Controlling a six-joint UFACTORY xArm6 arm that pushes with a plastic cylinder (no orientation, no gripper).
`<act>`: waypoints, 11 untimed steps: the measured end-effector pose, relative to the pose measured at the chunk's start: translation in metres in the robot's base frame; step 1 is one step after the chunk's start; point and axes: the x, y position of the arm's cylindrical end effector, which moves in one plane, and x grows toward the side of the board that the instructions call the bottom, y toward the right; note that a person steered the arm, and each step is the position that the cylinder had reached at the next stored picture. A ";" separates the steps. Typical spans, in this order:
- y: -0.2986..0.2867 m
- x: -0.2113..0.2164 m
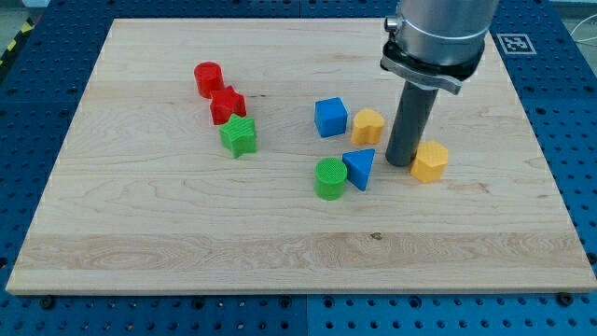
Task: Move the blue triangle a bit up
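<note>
**Currently: rod beside the blue triangle, blocks loose on the board**

Nothing holds the blocks; they lie loose on the wooden board (140, 233), in two groups. Taking the blue triangle (360, 168) as the clock centre, a green cylinder (329, 178) touches it at about 8 o'clock, a blue cube (330, 118) sits near at 11 o'clock, and a yellow heart-shaped block (368, 124) lies just beside that cube, at roughly 12 o'clock from the triangle. A yellow hexagonal block (429, 161) lies at 3 o'clock, with the rod between it and the triangle. Well apart toward 9 to 10 o'clock is a diagonal chain of three: a red cylinder (208, 78) at the view's top, a red star-like block (227, 105) touching it below, and a green star-like block (239, 136) touching that one.

The arm comes down from the view's top right, a wide grey metal housing (438, 37) narrowing into the dark upright rod. My tip (401, 165) rests on the board at 3 o'clock from the blue triangle, just beside it, and close against the yellow hexagonal block on its other side. I cannot tell whether it touches either. The arm carries no pincer, so there are no jaws to be spread or pressed together.

The board is pale, grained wood, resting on a blue perforated table (560, 121). A black-and-white marker tag (516, 43) lies at the board's top right corner.
</note>
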 end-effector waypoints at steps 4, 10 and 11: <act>-0.027 0.049; -0.037 0.011; -0.037 0.009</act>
